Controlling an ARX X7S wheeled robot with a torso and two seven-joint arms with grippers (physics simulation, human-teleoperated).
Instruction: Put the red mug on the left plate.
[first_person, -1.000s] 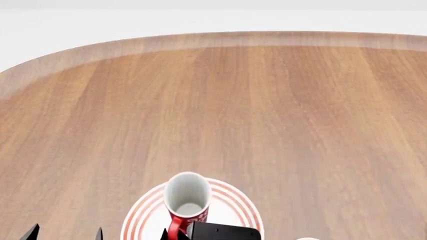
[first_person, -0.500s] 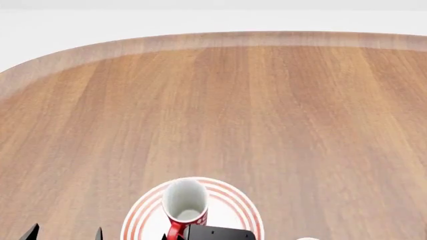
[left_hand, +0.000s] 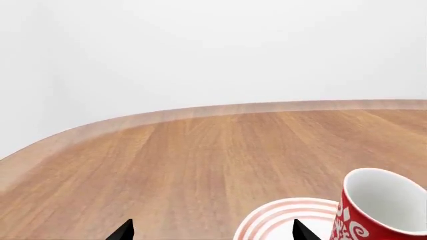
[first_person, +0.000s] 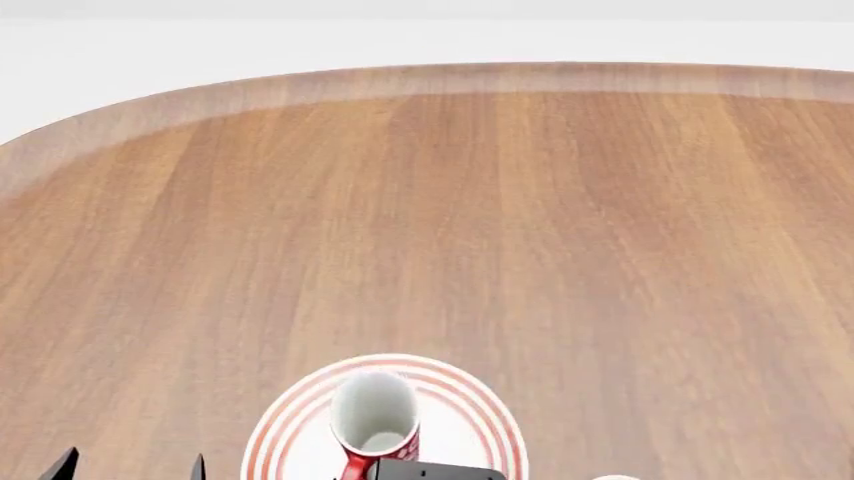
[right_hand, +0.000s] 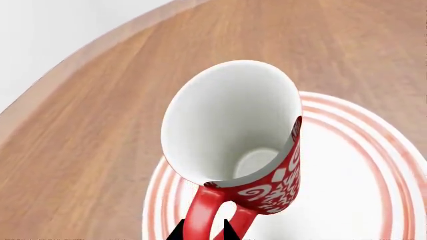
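Note:
The red mug (right_hand: 233, 130), with its white scroll pattern and white inside, hangs tilted over the left plate (right_hand: 353, 150), a white plate with red rings. My right gripper (right_hand: 203, 232) is shut on the mug's red loop handle. In the head view the red mug (first_person: 375, 410) sits above the middle of the left plate (first_person: 461, 400), with the right gripper's black body just behind it at the bottom edge. I cannot tell whether the mug's base touches the plate. My left gripper (left_hand: 213, 232) is open and holds nothing, beside the plate (left_hand: 280, 220) and the mug (left_hand: 380, 210).
The wooden table (first_person: 534, 220) stretches far ahead with a rounded, raised rim (first_person: 267, 90). The left gripper's two black tips (first_person: 130, 468) show at the bottom left of the head view. A sliver of something white (first_person: 614, 478) peeks in at the bottom edge.
The red mug has come down and back toward me over the plate, held by the right gripper throughout. The left gripper has stayed put.

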